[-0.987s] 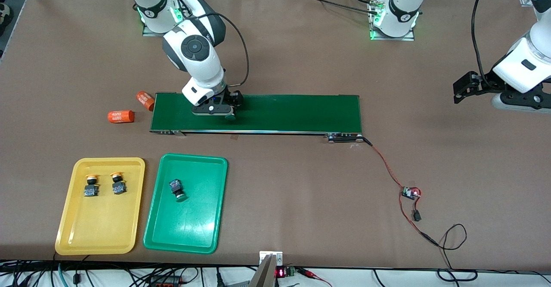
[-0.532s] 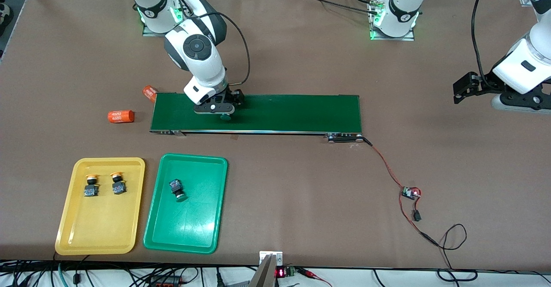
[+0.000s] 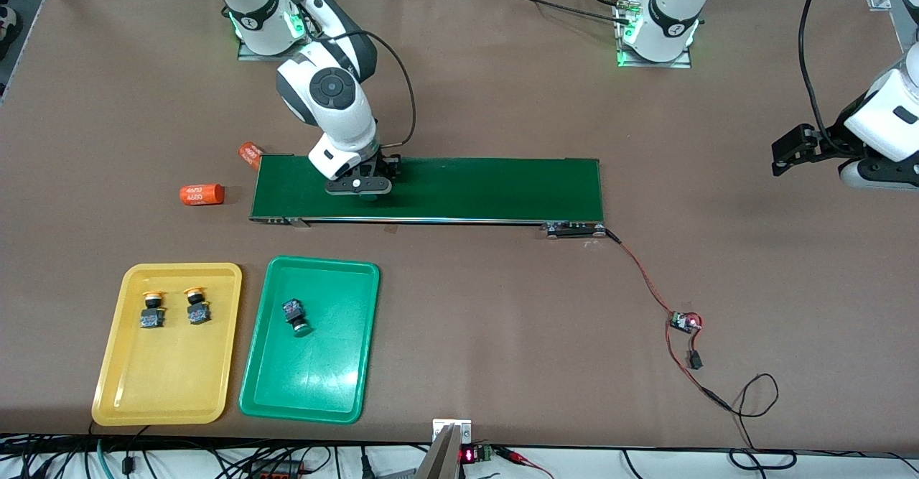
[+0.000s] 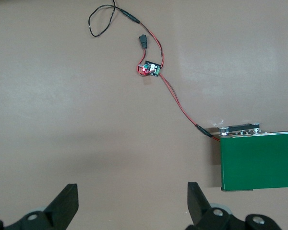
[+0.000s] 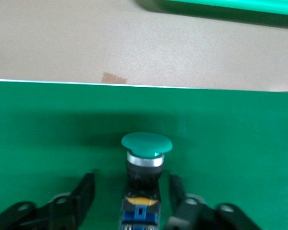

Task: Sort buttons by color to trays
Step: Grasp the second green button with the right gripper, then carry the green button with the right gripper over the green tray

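Starting nearest the front camera, you see the yellow tray [image 3: 122, 386] holding two yellow-capped buttons [image 3: 153, 309] and, beside it, the green tray [image 3: 337, 386] holding one green-capped button [image 3: 295, 315], with bare desk [image 3: 502, 335] toward the left arm's end. Farther off, two orange cylinders [image 3: 202, 194] with white digits lie near the conveyor belt [image 3: 488, 188]. On it, the right gripper [image 5: 132, 191] jaws flank a green button [image 5: 146, 160], gap visible each side. The left gripper [image 4: 133, 206] waits over bare desk, jaws fully spread, holding nothing.

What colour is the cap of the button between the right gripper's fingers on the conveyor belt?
Green. The button shows best in the right wrist view, lying on the conveyor belt.
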### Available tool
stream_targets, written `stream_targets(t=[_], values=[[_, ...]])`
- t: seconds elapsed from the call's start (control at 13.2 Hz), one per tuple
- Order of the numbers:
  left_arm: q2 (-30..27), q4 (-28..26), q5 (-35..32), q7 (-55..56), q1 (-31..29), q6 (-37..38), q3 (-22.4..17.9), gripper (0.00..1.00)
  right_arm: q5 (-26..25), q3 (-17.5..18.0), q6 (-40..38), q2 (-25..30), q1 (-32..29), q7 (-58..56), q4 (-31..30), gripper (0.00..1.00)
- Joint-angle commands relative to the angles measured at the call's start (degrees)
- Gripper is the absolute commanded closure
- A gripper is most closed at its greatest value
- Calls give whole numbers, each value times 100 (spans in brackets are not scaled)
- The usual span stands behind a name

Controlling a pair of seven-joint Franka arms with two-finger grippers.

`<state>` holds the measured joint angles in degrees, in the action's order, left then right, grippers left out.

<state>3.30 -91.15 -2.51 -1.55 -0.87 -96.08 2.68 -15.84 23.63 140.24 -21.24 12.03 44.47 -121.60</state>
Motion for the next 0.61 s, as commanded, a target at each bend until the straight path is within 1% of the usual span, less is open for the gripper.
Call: stream_targets(t=[0.0,0.23,0.3,0.38,0.53], values=[[39,124,-83,-38,-45,125,66,0,-94,2,92,-12,-87,-26,-48,54],[30,132,-65,6,-37,231,83,0,-94,-77,39,14,-122,-105,-13,87],[30,141,-65,6,-36,231,83,0,-94,-86,39,58,-140,-157,31,92],[30,141,-65,6,-28,231,83,0,-94,-138,30,137,-175,-175,75,94],[39,150,-65,15,-19,213,92,0,-86,-139,13,208,-219,-184,241,94]])
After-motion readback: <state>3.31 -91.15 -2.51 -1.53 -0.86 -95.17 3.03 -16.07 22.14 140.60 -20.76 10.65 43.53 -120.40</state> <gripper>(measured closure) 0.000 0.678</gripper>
